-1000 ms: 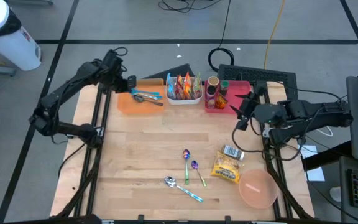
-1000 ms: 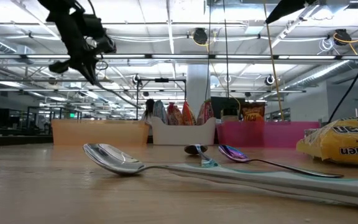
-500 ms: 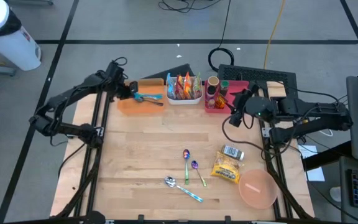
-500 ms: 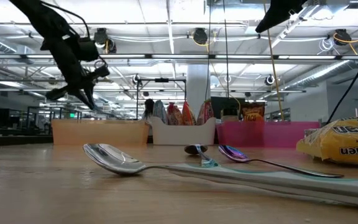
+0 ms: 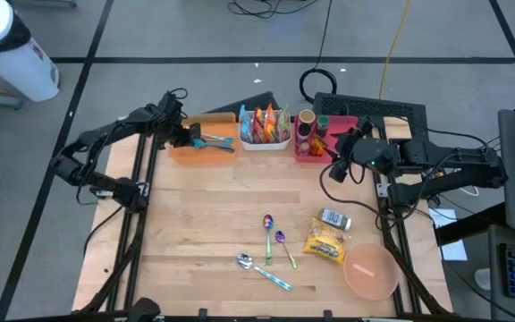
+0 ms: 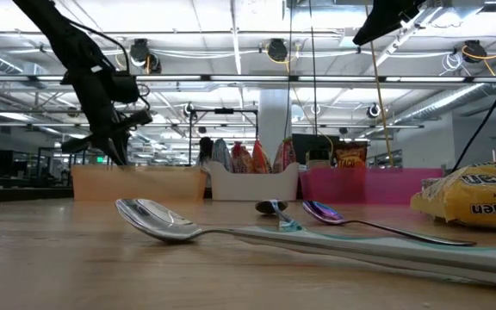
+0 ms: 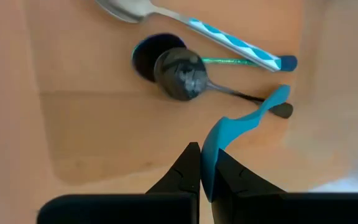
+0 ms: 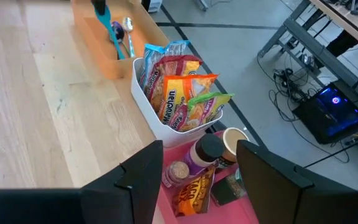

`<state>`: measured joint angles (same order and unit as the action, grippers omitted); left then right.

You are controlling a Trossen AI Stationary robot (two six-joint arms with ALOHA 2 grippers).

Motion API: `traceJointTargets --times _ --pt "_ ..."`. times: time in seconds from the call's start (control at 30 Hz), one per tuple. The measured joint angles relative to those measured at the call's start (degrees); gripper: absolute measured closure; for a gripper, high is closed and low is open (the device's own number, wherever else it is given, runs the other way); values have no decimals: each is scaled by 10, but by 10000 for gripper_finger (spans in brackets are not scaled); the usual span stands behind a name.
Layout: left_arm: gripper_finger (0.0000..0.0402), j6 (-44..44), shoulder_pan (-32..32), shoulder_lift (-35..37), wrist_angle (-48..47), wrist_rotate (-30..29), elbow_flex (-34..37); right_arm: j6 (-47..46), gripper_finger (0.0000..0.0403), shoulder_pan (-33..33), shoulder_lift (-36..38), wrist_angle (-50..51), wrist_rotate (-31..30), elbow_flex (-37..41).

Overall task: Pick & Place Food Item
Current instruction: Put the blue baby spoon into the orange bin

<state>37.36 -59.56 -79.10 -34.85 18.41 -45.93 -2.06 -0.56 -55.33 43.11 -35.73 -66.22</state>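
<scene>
My left gripper [image 7: 202,163] is low over the orange tray [image 5: 179,154] at the table's far left, shut on a blue wavy utensil handle [image 7: 244,121]. Three spoons [image 7: 179,68] lie in the tray beneath it. My right gripper [image 8: 197,180] hangs open, holding nothing, above the table near the pink bin [image 5: 316,154] and the white bin [image 8: 148,106] of snack packets. A yellow ramen packet [image 5: 325,241] and a small jar lie on the table at the near right. My left gripper pinches one end of the blue wavy handle [image 7: 209,149] between its two fingertips, coming from above and slanting down. The handle sticks out beyond the fingers over the tray. I cannot tell whether its free end [image 7: 280,94] touches the spoons below.
Three spoons [image 5: 271,246] lie near the table's middle front, and a pink bowl [image 5: 369,271] sits at the near right corner. Jars and a cup stand in the pink bin. Bare wood lies between the bins and the spoons.
My left gripper has come down toward the orange tray with the blue handle still pinched. My right gripper shifted a little toward the table's left and has since kept still.
</scene>
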Motion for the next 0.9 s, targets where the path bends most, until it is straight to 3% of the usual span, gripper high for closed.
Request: traceJointTargets --times 0.6,0.9 --pt "382 -28 -5 -23 30 -26 0 -14 207 0 0 1 -1 0" --pt "315 -28 -12 -24 23 -57 0 -14 207 0 0 5 -1 0"
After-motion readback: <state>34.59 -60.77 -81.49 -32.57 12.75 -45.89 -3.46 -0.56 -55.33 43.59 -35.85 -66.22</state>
